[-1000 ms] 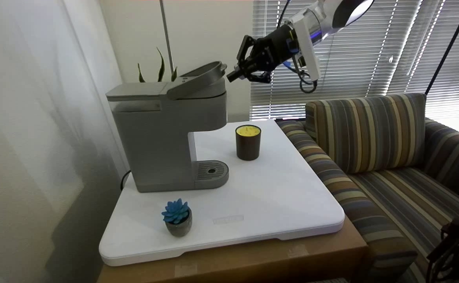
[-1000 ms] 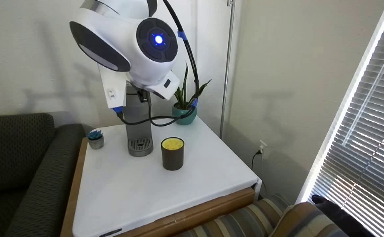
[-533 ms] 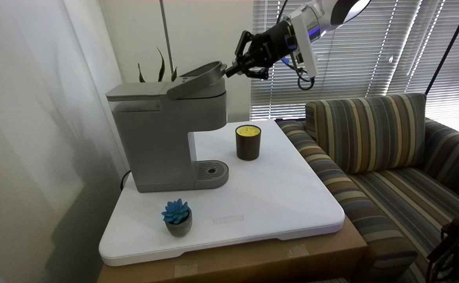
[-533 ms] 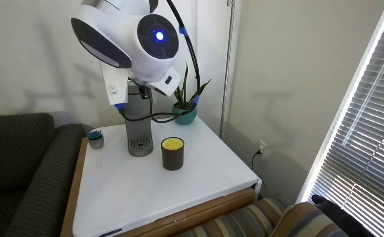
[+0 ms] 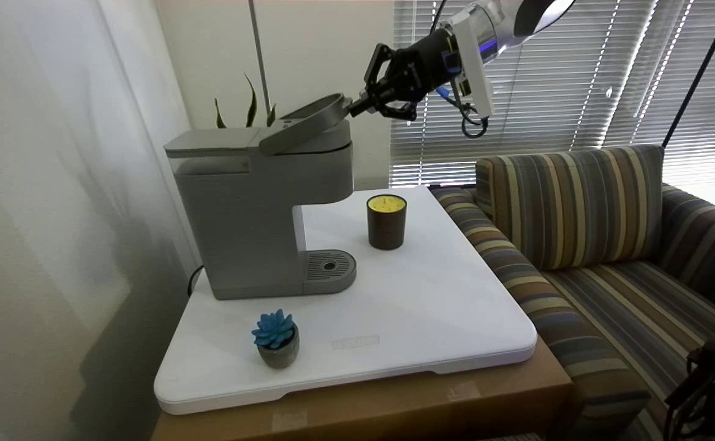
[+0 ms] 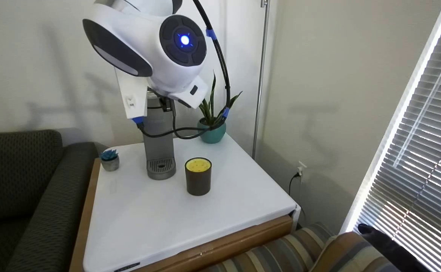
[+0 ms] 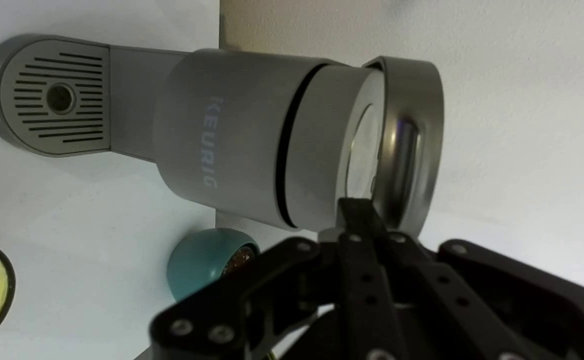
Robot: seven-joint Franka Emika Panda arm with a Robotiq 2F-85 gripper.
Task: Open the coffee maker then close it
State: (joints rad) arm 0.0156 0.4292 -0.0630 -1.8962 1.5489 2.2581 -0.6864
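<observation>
1. The gripper (image 5: 355,111) is closed, its fingers (image 7: 358,212) together.
2. In front of it and mostly below, the coffee maker (image 5: 250,226) stands upright on the white table (image 5: 431,306).
3. The lid (image 5: 302,130) slopes up toward the gripper, whose tips are right at its front edge; I cannot tell whether they touch.
4. Well below the gripper stands a dark cup (image 5: 386,231).
5. Also below, farther off: a small blue plant (image 5: 274,329).

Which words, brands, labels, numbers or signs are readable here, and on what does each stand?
"KEURIG": front of the coffee maker, wrist view.
Too faint to read: the pale label on the white tabletop.
Too small to read: anything on the dark strip at its edge.
Too small: tiny marks on the coffee maker's top.
</observation>
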